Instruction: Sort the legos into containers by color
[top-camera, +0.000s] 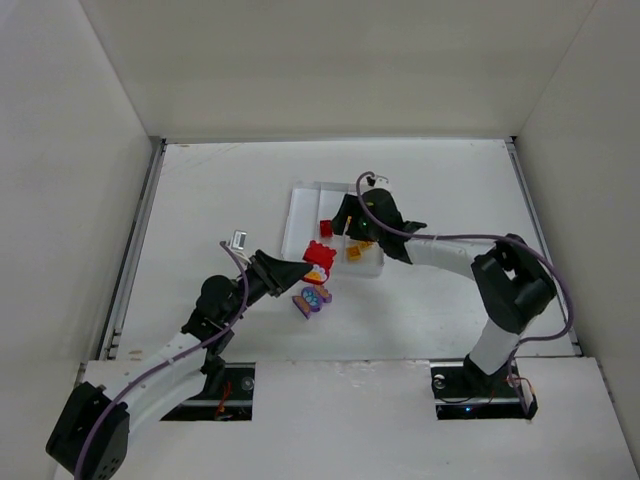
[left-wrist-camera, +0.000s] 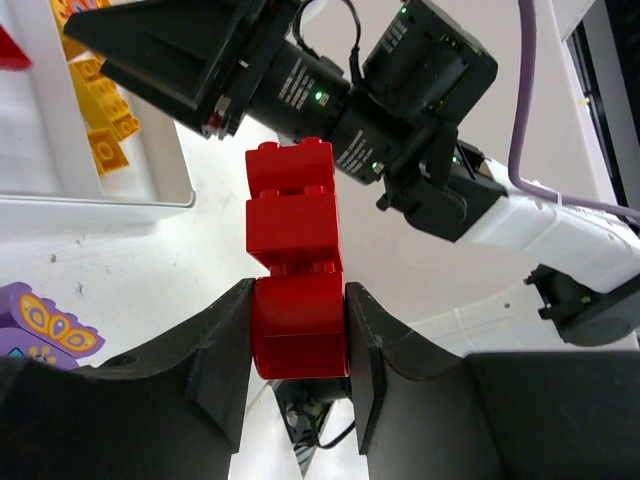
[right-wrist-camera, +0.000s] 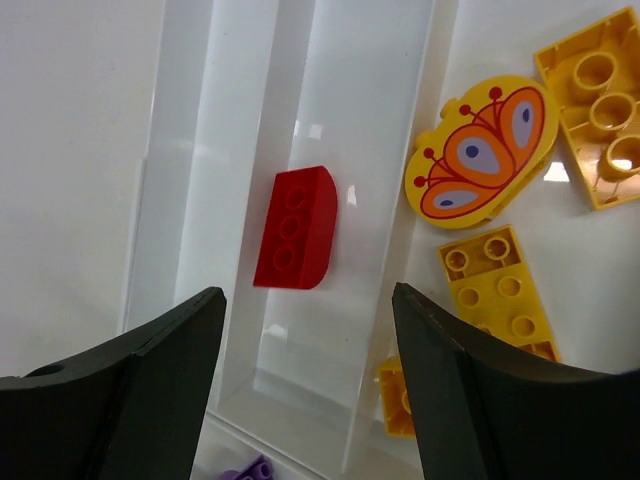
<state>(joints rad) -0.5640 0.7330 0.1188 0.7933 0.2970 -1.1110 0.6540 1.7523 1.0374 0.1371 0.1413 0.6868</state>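
the white tray (top-camera: 300, 205) sits just ahead of both pincers on the table (top-camera: 200, 200), and this is the red step of the sort. the left pincer (left-wrist-camera: 298, 345) is clamped tight on the bottom block of a red stack (left-wrist-camera: 293, 215), carried clear of the table, with the stack poking up past its fingertips toward the tray's near rim just beyond. the right pincer (right-wrist-camera: 308, 300) hangs over the tray with its jaws spread wide and nothing between them. right under that gap lies a lone red brick (right-wrist-camera: 295, 228), flat in the lane next to the yellow one. off to the right pincer's right side, the yellow bricks (right-wrist-camera: 497, 280) and a yellow butterfly piece (right-wrist-camera: 485, 150) share their own lane. down beside the left pincer, the purple pieces (top-camera: 312, 298) wait on the table outside the tray. by my read, the next move is a handover: the right pincer comes to grip the red stack, then the left one lets go. the right arm is still over the tray, so it needs to come across to the left pincer first.
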